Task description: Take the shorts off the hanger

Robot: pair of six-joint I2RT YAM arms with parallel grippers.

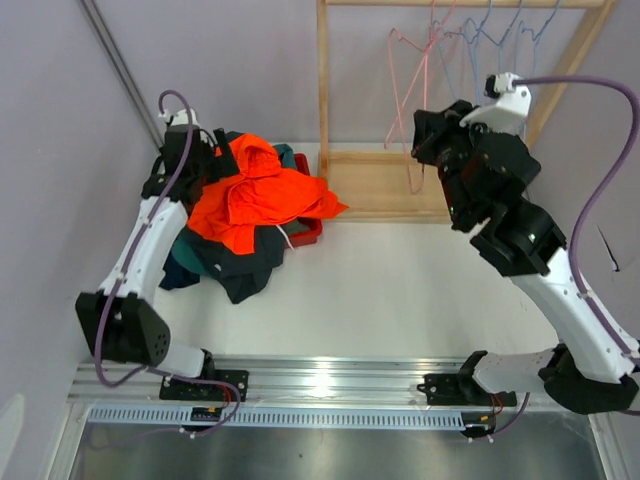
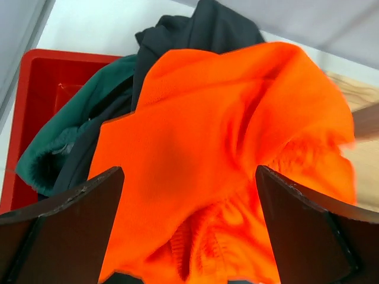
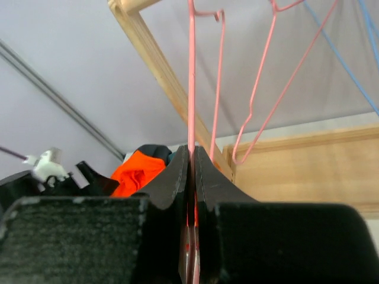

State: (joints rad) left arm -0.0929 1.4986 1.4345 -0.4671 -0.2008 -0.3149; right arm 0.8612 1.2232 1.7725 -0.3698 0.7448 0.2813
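Shorts [image 1: 245, 272] heaped over a red bin [image 1: 310, 233] at ten o'clock on the table [image 1: 400, 290], the orange pair [image 1: 262, 195] uppermost on teal and charcoal ones. Left gripper [image 2: 188, 177] spread wide just above the orange fabric, holding nothing. Right gripper [image 3: 192, 163], at one o'clock, pinched tight on a pink hanger [image 3: 191, 71].
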